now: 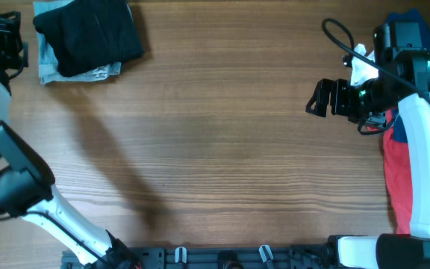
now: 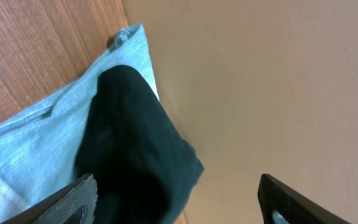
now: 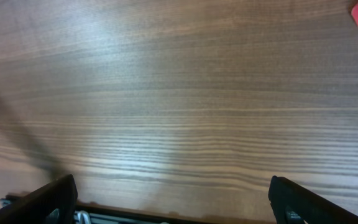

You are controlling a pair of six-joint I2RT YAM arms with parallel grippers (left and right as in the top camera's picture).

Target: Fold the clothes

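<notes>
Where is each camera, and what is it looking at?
Overhead: above the table, looking straight down; both arms, left pincer and right pincer show.
Left wrist: on the left arm, facing the black garment on light-blue denim; its fingertips show.
Right wrist: facing the table; its fingertips show.
Shared: overhead and left wrist both see the black garment.

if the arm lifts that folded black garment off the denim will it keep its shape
Probably not: the black garment looks soft and rumpled, so it would likely droop and unfold. Pushed, it may drag the light-blue denim beneath.
</notes>
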